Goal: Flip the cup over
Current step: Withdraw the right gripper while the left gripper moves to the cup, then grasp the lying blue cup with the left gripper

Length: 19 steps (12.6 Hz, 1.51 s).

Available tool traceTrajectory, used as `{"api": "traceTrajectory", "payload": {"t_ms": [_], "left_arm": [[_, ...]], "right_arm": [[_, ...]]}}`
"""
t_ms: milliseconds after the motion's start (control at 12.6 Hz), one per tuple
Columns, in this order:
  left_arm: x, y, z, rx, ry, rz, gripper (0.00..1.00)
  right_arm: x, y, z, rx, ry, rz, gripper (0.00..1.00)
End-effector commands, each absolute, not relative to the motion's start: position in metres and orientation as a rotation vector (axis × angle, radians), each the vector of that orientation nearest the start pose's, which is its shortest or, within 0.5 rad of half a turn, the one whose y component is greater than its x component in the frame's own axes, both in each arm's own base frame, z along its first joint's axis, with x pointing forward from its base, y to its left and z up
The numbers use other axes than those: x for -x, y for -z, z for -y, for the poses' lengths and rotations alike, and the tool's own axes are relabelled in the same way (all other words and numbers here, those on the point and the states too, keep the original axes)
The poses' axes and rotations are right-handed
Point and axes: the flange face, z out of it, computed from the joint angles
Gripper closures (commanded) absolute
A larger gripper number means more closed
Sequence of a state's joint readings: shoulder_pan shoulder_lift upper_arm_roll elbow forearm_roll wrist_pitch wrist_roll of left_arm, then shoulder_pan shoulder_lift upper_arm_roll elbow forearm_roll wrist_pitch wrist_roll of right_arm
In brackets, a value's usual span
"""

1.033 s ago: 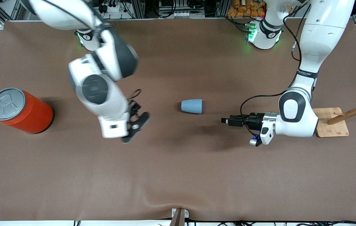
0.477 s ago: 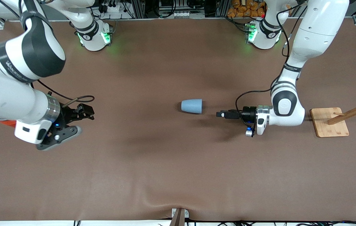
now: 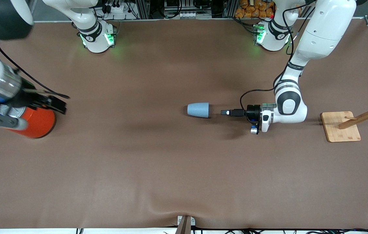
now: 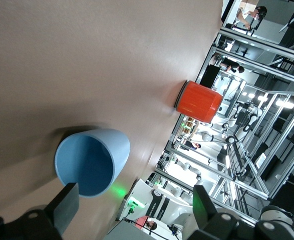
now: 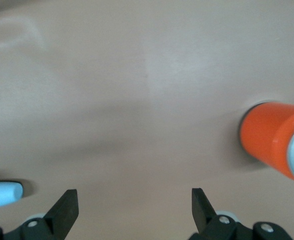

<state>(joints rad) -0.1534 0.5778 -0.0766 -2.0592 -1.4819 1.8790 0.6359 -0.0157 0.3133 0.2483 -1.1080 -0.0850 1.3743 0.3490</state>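
L arm reaches down from its base, forearm level w/ table; left gripper (image 3: 224, 112) low, pointing at cup's (image 3: 198, 110) open rim, just beside it, not touching, fingers (image 4: 65, 206) spread wide, holding nothing. R arm raised over its end of table; right gripper (image 3: 59, 104) above orange can (image 3: 37, 123), jaws wide, empty. 1 cup on its side mid-table (image 3: 158, 169), open surface all round. 1 can, 1 wooden rack (image 3: 352, 125) near L arm's edge.

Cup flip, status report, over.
Left pincer open, level with cup mouth, not touching. Right pincer open, over orange can. Cup on its side. Nothing between.
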Motion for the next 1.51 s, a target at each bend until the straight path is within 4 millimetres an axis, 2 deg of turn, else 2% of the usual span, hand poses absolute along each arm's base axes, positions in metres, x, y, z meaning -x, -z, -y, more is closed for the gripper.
{"api": "traceTrajectory", "payload": {"t_ms": [0, 79, 238, 318, 636, 874, 1112, 1430], "left_arm": [[-0.514, -0.148, 0.214, -1.830, 0.327, -0.237, 0.00], [-0.508, -0.138, 0.224, -1.819, 0.324, -0.229, 0.00], [-0.502, -0.129, 0.234, -1.811, 0.333, -0.238, 0.00], [-0.501, -0.128, 0.235, -1.819, 0.331, -0.240, 0.00], [-0.495, -0.122, 0.246, -1.851, 0.340, -0.232, 0.00], [-0.494, -0.121, 0.247, -1.859, 0.337, -0.233, 0.00], [-0.491, -0.121, 0.256, -1.851, 0.342, -0.234, 0.00], [-0.490, -0.115, 0.269, -1.836, 0.346, -0.246, 0.00]], "right_arm": [[-0.571, -0.664, -0.059, 3.145, -0.059, -0.202, 0.00], [-0.557, -0.666, -0.042, 3.106, -0.050, -0.252, 0.00], [-0.532, -0.665, -0.037, 3.090, 0.060, -0.236, 0.00], [-0.528, -0.666, -0.037, 3.098, 0.050, -0.216, 0.00], [-0.528, -0.670, -0.030, 3.138, 0.053, -0.176, 0.00], [-0.531, -0.668, -0.022, 3.145, 0.059, -0.131, 0.00], [-0.532, -0.667, -0.024, 3.145, 0.056, -0.124, 0.00], [-0.533, -0.664, -0.011, 3.140, 0.044, -0.157, 0.00]]}}
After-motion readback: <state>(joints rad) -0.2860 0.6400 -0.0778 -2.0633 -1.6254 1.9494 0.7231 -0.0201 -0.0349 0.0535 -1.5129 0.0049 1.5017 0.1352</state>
